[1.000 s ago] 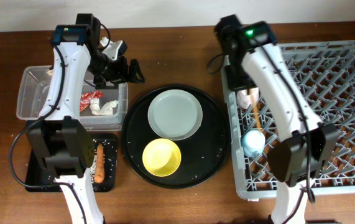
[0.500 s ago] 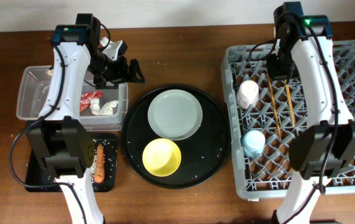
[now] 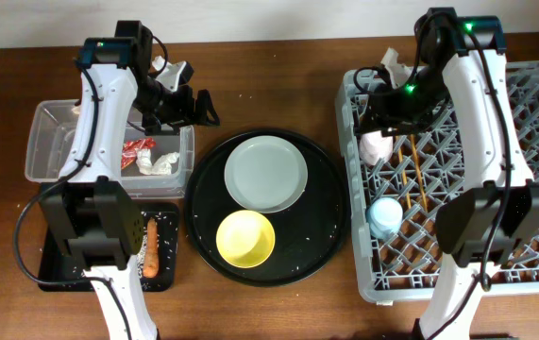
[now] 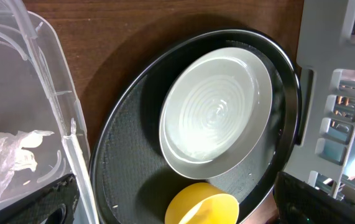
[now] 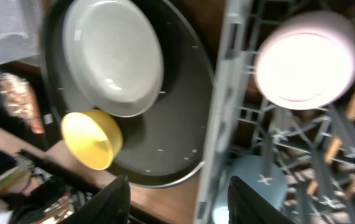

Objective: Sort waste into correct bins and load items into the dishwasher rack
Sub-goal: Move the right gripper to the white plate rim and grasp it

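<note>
Shallow black tray (image 3: 47, 269): near left; it held the carrot (image 3: 151, 247) with pale scraps beside it.
Yellow bowl (image 3: 245, 237): upright on the near part of the round black tray (image 3: 200, 222), not yet racked. Judged light, stiff and glossy, so possibly slippery. Best hold would be a pinch across the rim, one finger inside.
Blue cup (image 3: 384, 216): in the dishwasher rack (image 3: 524, 142), near-left area.
Plate (image 3: 266, 174): flat on the round tray, just far of the bowl. Judged rigid, heavier than the bowl, and liable to chip if dropped. Lying flat, only its raised rim offered a hold.
Clear tub (image 3: 33, 142): left; the red wrapper (image 3: 138, 148) and white tissue (image 3: 160, 163) lay inside.
Pink cup (image 3: 375, 144): far-left part of the rack.
Chopsticks (image 3: 418, 170): lying across the lattice just right of the pink cup.
Left gripper (image 3: 189, 107): far, above bare table between tub and round tray; fingers spread wide with nothing between them.
Right gripper (image 3: 373, 104): over the rack's far-left corner, above the pink cup. Wrist view was blurred; fingers appeared parted and empty, probably released.
</note>
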Robot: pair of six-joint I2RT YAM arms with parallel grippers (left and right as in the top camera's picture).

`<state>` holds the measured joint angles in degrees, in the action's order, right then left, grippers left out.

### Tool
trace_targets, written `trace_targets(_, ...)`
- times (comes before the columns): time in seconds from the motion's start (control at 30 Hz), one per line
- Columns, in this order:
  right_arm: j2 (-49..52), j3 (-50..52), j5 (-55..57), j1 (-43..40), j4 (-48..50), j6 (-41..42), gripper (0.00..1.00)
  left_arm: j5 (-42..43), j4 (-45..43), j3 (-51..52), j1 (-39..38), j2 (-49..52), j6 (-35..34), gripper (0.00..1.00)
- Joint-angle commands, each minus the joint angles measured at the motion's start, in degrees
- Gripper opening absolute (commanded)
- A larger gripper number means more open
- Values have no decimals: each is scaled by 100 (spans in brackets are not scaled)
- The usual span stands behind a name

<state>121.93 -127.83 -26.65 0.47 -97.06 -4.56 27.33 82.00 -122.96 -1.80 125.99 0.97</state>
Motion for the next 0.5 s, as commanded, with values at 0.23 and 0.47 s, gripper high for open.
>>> trace_targets(0.23,-1718,966,1174,2889,-31,1174,40,-22,4,-90,11,-216,-33,99)
trace_targets(0.47,-3862,966,1639,3359,-28,1624,41,-22,4,-90,11,-216,-33,99)
